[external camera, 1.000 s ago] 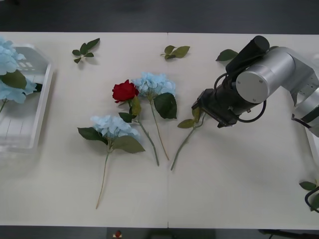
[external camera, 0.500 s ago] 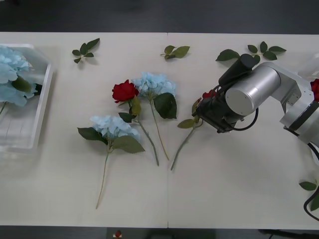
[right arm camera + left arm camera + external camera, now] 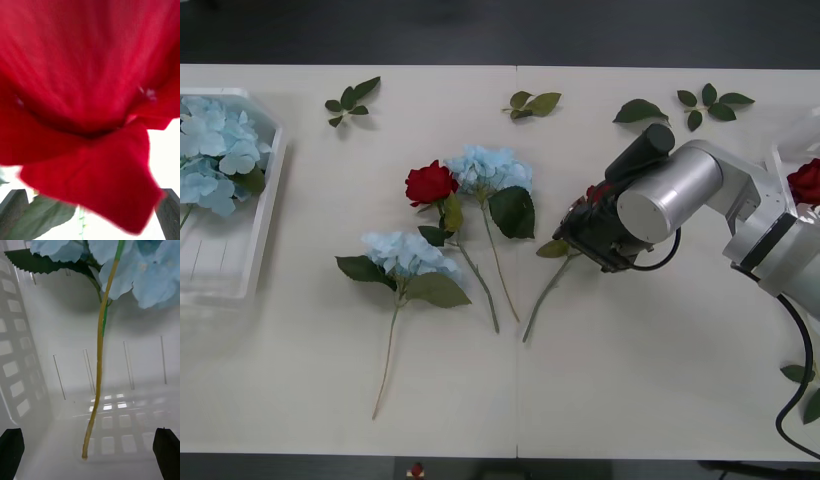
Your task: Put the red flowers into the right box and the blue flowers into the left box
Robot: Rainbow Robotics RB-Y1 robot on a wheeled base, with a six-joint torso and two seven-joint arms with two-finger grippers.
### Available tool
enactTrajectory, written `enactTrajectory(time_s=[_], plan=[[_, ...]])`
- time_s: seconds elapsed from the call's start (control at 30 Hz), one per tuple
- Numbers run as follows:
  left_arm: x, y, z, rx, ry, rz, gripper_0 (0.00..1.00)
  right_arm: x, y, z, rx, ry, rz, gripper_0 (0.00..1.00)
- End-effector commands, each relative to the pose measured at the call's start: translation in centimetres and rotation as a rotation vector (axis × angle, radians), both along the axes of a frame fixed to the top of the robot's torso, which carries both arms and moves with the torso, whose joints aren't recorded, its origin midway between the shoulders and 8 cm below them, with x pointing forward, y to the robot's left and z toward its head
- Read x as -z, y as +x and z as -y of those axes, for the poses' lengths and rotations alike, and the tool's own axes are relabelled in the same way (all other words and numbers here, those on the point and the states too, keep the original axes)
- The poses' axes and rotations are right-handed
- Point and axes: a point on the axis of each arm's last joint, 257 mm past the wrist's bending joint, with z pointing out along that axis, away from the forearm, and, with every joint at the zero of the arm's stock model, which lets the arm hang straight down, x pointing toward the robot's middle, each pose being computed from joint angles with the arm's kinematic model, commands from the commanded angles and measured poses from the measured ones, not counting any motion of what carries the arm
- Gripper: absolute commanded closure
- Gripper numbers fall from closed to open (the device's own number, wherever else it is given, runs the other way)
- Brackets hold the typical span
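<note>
In the front view my right gripper [image 3: 585, 228] hangs low over a red flower [image 3: 595, 190] lying right of centre, its stem [image 3: 545, 290] trailing toward me. The right wrist view shows that bloom [image 3: 86, 82] very close, between the open black fingers [image 3: 13, 204]. Another red flower [image 3: 430, 183] lies at mid-table beside two blue flowers [image 3: 488, 168] [image 3: 408, 252]. The left box [image 3: 240, 270] holds blue flowers [image 3: 215, 155]. My left gripper [image 3: 88, 433] is open above that box's floor, with a blue flower's stem [image 3: 98, 363] lying ahead of it. A red flower [image 3: 807, 180] lies in the right box [image 3: 790, 160].
Loose green leaf sprigs lie along the far side of the table [image 3: 350, 98] [image 3: 532, 102] [image 3: 708, 102], and one single leaf [image 3: 636, 110]. More leaves [image 3: 800, 375] sit at the near right edge. A black cable [image 3: 792, 380] hangs from the right arm.
My right arm has swung left and lowered its gripper onto the red flower right of centre. The blue flowers in the left box have shifted right and settled lower.
</note>
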Motion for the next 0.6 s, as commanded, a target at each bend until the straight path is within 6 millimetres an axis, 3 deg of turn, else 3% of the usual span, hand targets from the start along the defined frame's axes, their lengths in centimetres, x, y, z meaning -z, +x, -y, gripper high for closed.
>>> enactTrajectory(time_s=[0.03,0.3,0.4,0.5,0.6], plan=[[-4.5,0.6,2.8,0.068,-0.072,0.037,0.00,-1.8,1.3,-1.7,-0.059,-0.001,0.053,0.02],[-5.9,-1.1,8.9,0.185,-0.220,-0.025,0.00,-1.3,1.3,-2.1,-0.066,0.002,0.048,0.04],[-5.9,-2.0,11.5,0.183,-0.263,-0.076,0.00,-1.3,1.3,-2.1,-0.072,-0.001,0.050,0.20],[-6.2,-2.7,14.7,0.171,-0.290,-0.114,0.00,-1.3,1.3,-2.1,-0.075,-0.001,0.050,0.53],[-5.8,-3.6,17.8,0.153,-0.323,-0.149,0.00,-1.3,1.3,-2.2,-0.077,0.000,0.050,0.72]])
